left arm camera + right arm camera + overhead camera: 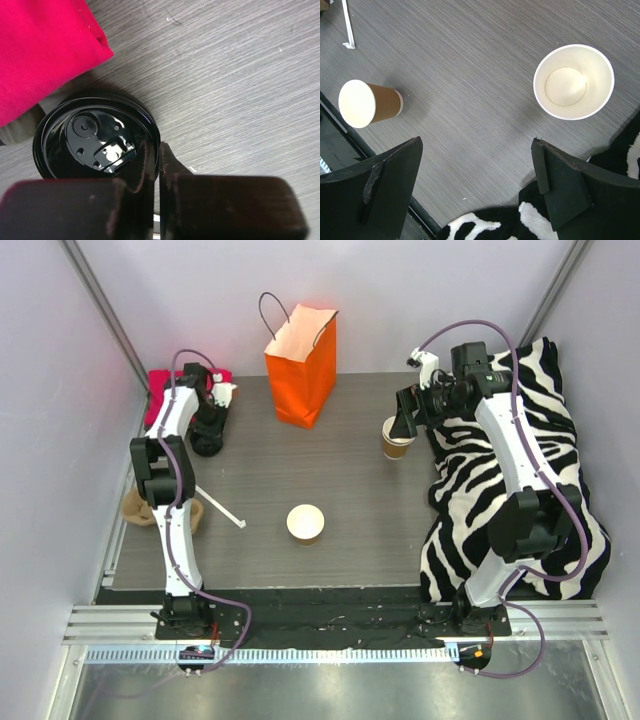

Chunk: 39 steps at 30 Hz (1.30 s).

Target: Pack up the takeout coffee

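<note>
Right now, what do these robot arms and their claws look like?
The left arm and right arm have white links with black joints; a purple cable loops along each. The left gripper and right gripper have blocky black fingers.

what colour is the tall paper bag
Orange; the tall orange paper bag shows best in top external.

Top cam high, near side, down onto table (pixel 350 540), wrist cams close, facing down, right shares centre cup (pixel 305 523) w/ top
</note>
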Each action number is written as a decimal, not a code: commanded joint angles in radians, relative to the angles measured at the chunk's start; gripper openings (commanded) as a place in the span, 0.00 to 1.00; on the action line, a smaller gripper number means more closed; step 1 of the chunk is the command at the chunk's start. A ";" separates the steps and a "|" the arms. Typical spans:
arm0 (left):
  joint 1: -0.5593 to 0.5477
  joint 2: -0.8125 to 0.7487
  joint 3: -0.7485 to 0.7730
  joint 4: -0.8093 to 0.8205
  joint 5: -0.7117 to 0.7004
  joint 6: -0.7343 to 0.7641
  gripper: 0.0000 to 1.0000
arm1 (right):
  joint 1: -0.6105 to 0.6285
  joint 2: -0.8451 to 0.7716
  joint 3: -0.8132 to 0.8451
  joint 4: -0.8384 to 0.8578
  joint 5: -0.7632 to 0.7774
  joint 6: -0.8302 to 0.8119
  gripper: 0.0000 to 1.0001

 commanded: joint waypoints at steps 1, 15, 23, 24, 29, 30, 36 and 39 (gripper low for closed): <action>0.012 -0.063 0.028 -0.014 0.036 -0.003 0.00 | 0.005 -0.002 0.044 0.006 -0.017 0.001 1.00; 0.015 -0.224 -0.101 0.024 0.044 -0.006 0.00 | 0.013 0.018 0.052 0.001 -0.066 0.009 1.00; 0.017 -0.241 -0.124 0.029 0.039 0.018 0.04 | 0.023 0.028 0.056 0.004 -0.068 0.006 1.00; 0.015 -0.248 -0.130 0.030 0.039 0.023 0.03 | 0.026 0.028 0.055 0.003 -0.066 0.006 1.00; 0.010 -0.296 -0.219 0.095 0.009 0.053 0.00 | 0.026 0.033 0.053 0.006 -0.068 0.006 1.00; 0.010 -0.297 -0.230 0.106 -0.001 0.061 0.00 | 0.029 0.035 0.053 0.004 -0.069 0.007 1.00; 0.027 -0.262 -0.212 0.116 -0.100 0.031 0.00 | 0.033 0.033 0.056 0.001 -0.063 0.007 1.00; 0.072 -0.254 -0.212 0.141 -0.119 0.009 0.00 | 0.034 0.027 0.052 -0.002 -0.054 0.003 1.00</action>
